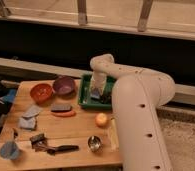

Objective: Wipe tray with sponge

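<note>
The green tray [84, 99] stands at the back of the wooden table, right of the bowls. My gripper [95, 92] reaches down into the tray from the white arm, which curves in from the right. It is shut on the light-blue sponge [95, 94] and presses it against the tray floor near the middle left. The arm hides the tray's right part.
A purple bowl [64, 85] and an orange bowl [41, 91] stand left of the tray. In front lie a dark flat block [61, 107], grey-blue cloths [30, 111], an orange ball [101, 119], a metal cup [94, 143], a black tool [61, 148] and a blue cup [10, 150].
</note>
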Motion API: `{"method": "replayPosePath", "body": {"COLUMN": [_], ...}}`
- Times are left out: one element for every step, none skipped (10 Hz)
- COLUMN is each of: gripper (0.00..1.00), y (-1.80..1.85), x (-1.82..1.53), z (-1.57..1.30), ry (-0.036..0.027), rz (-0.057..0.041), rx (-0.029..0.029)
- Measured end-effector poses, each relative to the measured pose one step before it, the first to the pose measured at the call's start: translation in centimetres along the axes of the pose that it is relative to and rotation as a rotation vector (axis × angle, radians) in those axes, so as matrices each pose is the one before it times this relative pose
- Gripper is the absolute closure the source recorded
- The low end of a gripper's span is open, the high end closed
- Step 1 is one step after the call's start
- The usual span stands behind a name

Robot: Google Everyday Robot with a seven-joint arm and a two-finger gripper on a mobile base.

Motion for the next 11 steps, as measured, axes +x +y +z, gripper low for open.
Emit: {"method": "replayPosePath", "body": {"gripper": [1.0, 1.0, 1.0, 1.0, 1.0, 1.0, 1.0, 1.0, 1.0, 1.0, 1.0], "y": [0.633, 0.462, 0.553, 0.403, 0.489, 0.012, -0.06, -0.25, -0.613, -0.882, -0.862], "x": [-0.107, 0.476, 0.63, 0.567, 0.52, 0.497, 0.567, 0.334, -0.065, -0.179, -0.548], "z": [0.092, -0.042, -0.525, -0.423, -1.136, -0.601, -0.235, 0.092, 0.06, 0.114, 0.125], "ry": [0.005, 0.00992, 0.00678, 0.00654, 0.00404, 0.00662, 0.0103, 0.01776, 0.01299, 0.01144, 0.00528], "rz": [-0.00316, -0.00381, -0.00349, -0.00768, -0.01101, -0.00818, -0.00773, -0.00131, 0.0035, 0.01046, 0.01943], "rx": [-0.02769, -0.03096, -0.03511, -0.0255, -0.02686, 0.00154, 0.00862, 0.01808, 0.03021, 0.03949, 0.03446]}}
